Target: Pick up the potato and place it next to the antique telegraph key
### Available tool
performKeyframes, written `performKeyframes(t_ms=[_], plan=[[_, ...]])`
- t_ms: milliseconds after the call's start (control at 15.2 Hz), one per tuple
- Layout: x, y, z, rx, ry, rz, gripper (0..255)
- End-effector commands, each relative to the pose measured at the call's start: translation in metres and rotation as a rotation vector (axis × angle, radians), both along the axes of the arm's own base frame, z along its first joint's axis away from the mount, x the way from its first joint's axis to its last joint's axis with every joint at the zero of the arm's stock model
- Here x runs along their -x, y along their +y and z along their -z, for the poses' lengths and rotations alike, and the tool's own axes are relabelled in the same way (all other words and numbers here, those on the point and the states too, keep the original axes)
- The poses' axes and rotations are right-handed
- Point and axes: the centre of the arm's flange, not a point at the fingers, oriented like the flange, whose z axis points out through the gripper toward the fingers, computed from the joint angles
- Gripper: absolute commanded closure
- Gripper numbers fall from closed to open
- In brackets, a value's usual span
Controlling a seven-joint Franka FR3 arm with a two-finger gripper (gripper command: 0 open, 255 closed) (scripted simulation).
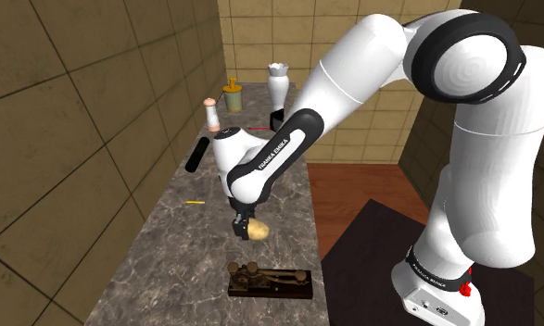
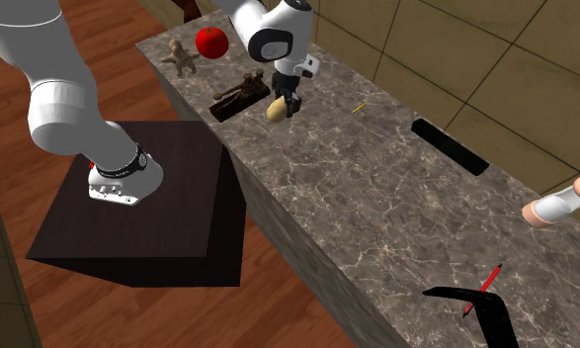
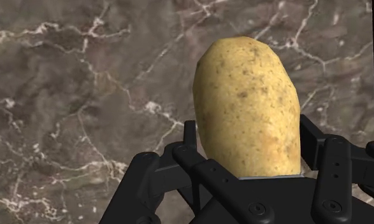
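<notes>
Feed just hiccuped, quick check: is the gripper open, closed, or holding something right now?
Gripper: closed, holding the potato between its fingers.

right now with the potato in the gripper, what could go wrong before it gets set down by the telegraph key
1. The gripper clasps the potato by one end, with most of it sticking out past the fingers, so it might pivot or slip.
2. The telegraph key sits close by, so lowering the potato could knock it.
3. The key lies near the counter edge on the side of the stand, so a released potato may roll off.
</notes>
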Motion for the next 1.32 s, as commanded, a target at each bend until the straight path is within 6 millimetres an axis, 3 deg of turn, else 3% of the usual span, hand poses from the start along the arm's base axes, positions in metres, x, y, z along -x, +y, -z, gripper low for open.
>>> performKeyframes(t_ms=[0, 462, 528, 858, 1122, 1254], plan=[[0.0, -0.001, 0.005, 0.0, 0.0, 0.0, 255], [0.0, -0.001, 0.005, 0.0, 0.0, 0.0, 255], [0.0, -0.001, 0.005, 0.0, 0.0, 0.0, 0], [0.0, -0.001, 0.005, 0.0, 0.0, 0.0, 0], [-0.006, -0.001, -0.044, 0.0, 0.0, 0.0, 0], [-0.006, -0.001, -0.044, 0.0, 0.0, 0.0, 0]])
